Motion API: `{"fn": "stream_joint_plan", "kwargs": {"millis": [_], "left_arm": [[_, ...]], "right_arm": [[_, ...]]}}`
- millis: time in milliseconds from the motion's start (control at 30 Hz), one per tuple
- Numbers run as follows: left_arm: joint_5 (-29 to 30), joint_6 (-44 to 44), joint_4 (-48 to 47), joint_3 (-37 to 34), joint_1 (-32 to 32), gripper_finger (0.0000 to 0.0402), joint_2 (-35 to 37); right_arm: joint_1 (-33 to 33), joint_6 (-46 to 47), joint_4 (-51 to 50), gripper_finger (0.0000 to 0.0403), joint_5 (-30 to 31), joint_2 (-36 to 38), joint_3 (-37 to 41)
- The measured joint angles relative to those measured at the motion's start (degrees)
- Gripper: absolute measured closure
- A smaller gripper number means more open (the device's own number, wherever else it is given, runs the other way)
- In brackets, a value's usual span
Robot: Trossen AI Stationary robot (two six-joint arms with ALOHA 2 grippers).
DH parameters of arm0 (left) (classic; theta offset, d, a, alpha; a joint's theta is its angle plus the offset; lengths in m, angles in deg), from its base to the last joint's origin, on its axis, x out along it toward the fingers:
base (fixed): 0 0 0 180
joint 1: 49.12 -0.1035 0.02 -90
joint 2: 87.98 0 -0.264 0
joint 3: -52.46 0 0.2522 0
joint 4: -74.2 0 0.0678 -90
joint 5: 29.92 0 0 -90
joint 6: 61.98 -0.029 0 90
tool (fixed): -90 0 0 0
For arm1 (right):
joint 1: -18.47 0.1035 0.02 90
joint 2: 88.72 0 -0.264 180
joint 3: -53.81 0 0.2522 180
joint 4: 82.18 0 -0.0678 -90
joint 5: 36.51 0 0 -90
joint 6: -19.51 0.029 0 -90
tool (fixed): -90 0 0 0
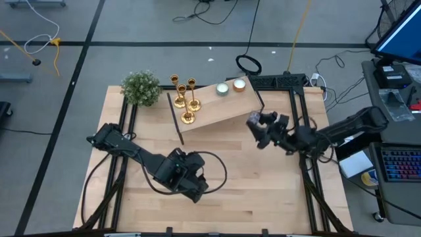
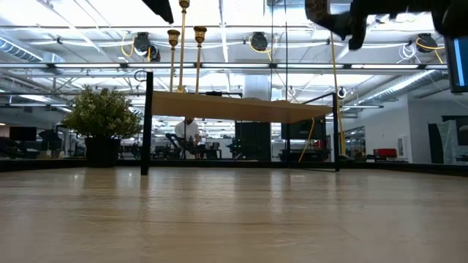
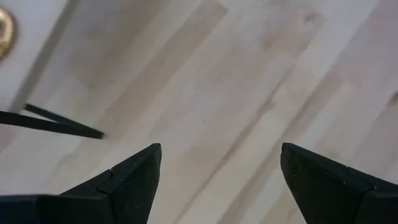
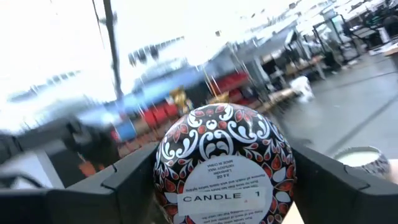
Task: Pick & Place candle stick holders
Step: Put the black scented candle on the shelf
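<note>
Right claw (image 4: 221, 180) is gripping a patterned candle tin (image 4: 224, 165), probably above the shelf (image 1: 217, 108); left claw (image 3: 217, 180) is hanging open.

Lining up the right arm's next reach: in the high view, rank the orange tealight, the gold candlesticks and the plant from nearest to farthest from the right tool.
1. Orange tealight: on the shelf's right end, nearest the right tool.
2. Gold candlesticks: clustered on the shelf's left end.
3. Plant: at the table's back-left corner, farthest.
</note>
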Motion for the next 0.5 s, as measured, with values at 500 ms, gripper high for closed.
{"fn": "stream_joint_plan", "kwargs": {"millis": [500], "left_arm": [[3.86, -9.61, -4.69, 0.00, -5.10, 0.0076, 0.00]], "right_arm": [[-9.20, 26.14, 25.97, 0.0110, -29.57, -8.88, 8.26]]}}
